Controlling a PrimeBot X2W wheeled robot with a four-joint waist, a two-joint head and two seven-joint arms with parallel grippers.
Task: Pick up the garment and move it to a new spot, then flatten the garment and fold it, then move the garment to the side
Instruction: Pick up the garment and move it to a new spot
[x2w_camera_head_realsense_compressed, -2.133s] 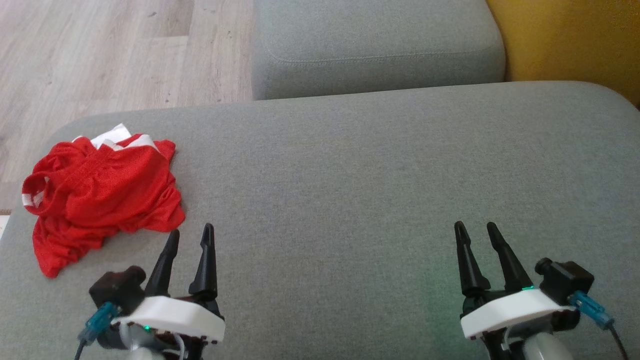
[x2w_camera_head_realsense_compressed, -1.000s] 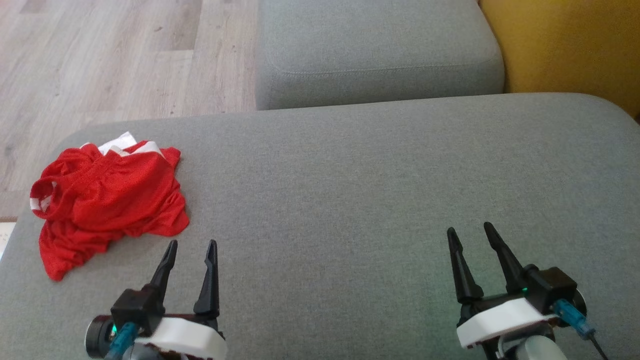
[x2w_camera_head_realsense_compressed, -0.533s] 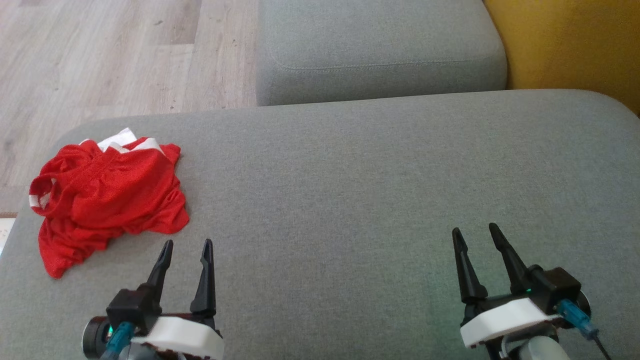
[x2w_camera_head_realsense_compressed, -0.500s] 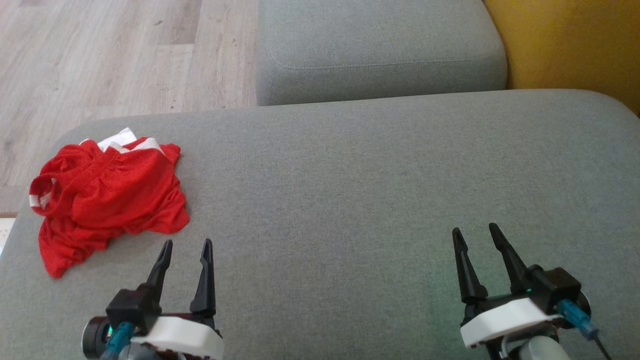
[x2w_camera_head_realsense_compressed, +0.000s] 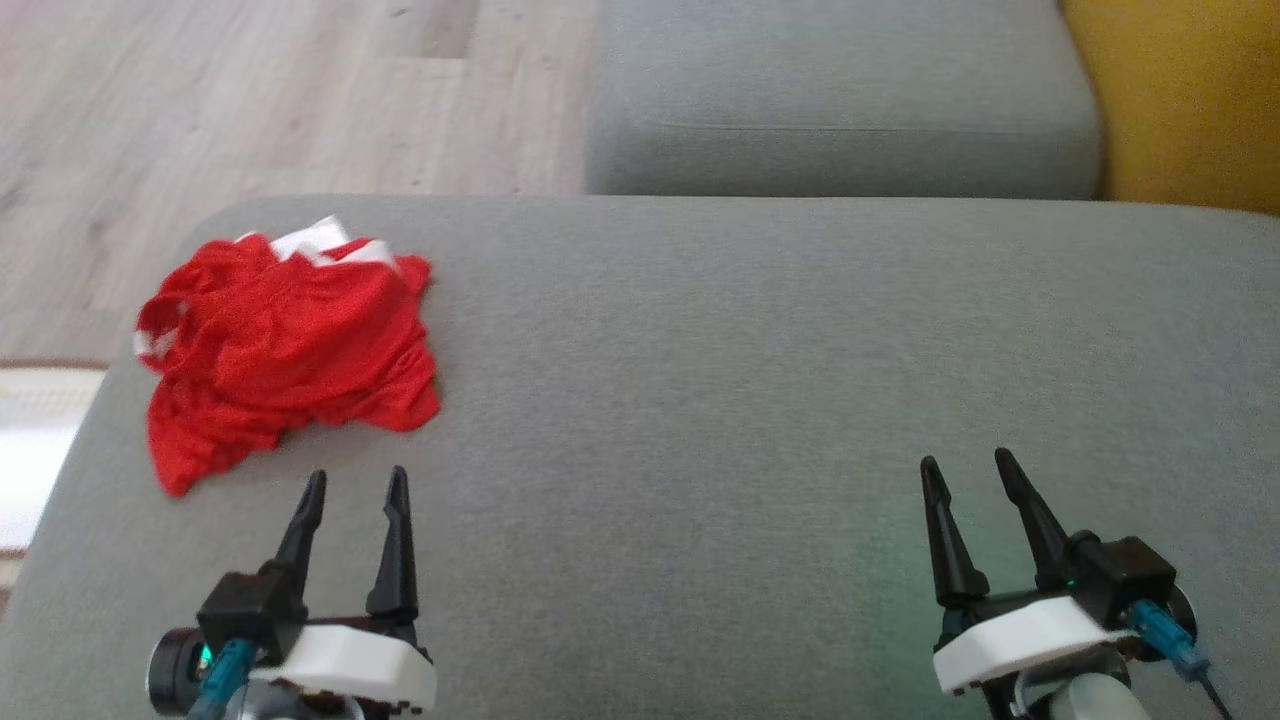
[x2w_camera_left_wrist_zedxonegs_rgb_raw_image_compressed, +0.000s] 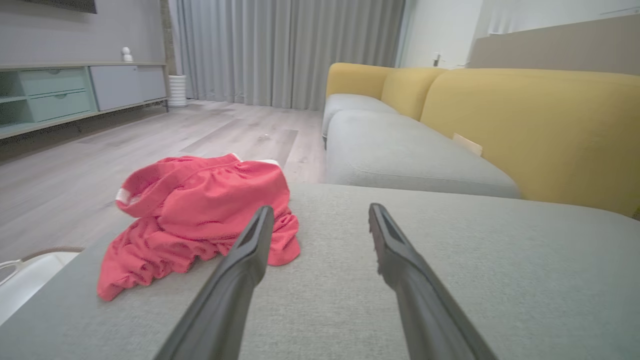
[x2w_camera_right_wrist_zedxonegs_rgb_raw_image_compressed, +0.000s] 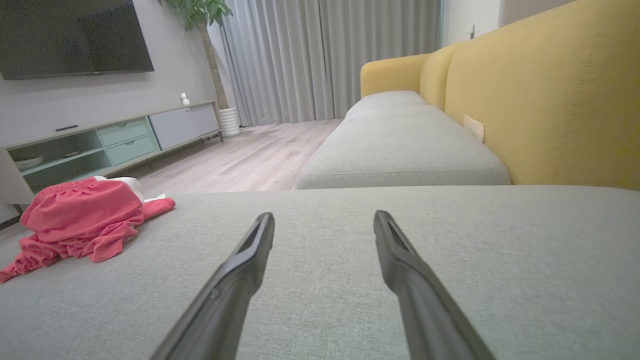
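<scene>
Lying crumpled at the far left corner of the grey seat cushion (x2w_camera_head_realsense_compressed: 720, 380), the red garment (x2w_camera_head_realsense_compressed: 290, 350) shows white trim along its far and left folds, and one loose end trails toward the cushion's left edge. A small pale tag (x2w_camera_right_wrist_zedxonegs_rgb_raw_image_compressed: 473, 127) sticks out where the next grey seat meets the yellow sofa back (x2w_camera_right_wrist_zedxonegs_rgb_raw_image_compressed: 550, 100); whatever is on it is too small to read. Across the wooden floor (x2w_camera_head_realsense_compressed: 250, 90), a low cabinet (x2w_camera_right_wrist_zedxonegs_rgb_raw_image_compressed: 100, 140) has open shelves and pale green drawers, with what looks like stacked dishes on one shelf. A white ribbed pot (x2w_camera_right_wrist_zedxonegs_rgb_raw_image_compressed: 229, 121) beside it holds a plant's thin trunk. The left gripper (x2w_camera_head_realsense_compressed: 357, 475) hovers low over the cushion near its near left corner, its two fingers spread apart with nothing between them. Their tips point at the garment's near hem and stop just short of it. The right gripper (x2w_camera_head_realsense_compressed: 967, 460) is posed the same way toward the near right corner, well apart from the garment. It too is released and empty, with its fingers aimed at the cushion's far edge.
</scene>
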